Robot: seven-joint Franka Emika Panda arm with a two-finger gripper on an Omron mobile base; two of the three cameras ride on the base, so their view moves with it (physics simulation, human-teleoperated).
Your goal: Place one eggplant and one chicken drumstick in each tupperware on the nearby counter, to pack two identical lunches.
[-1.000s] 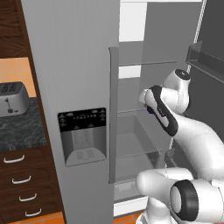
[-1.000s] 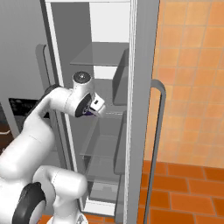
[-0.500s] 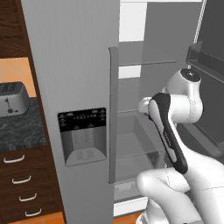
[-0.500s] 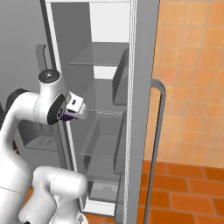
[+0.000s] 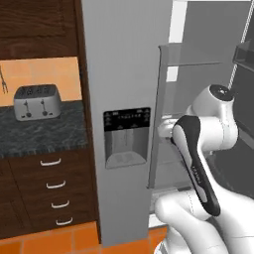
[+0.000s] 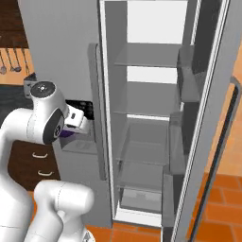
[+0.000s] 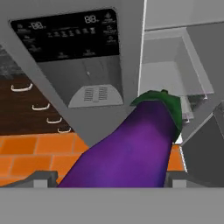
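Your gripper (image 7: 111, 177) is closed around the eggplant (image 7: 127, 151), whose green cap points away from the hand. You see the fridge (image 5: 124, 74) dispenser panel (image 7: 65, 37) just beyond it, and the counter (image 5: 42, 131) lies to the left.

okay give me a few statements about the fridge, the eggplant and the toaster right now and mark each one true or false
1. The gripper holds a purple eggplant. True.
2. The fridge's right door is shut. False: it stands open, showing bare shelves.
3. A silver toaster sits on the counter. True.
4. The eggplant lies on a fridge shelf. False: it is in the gripper, in front of the dispenser panel.
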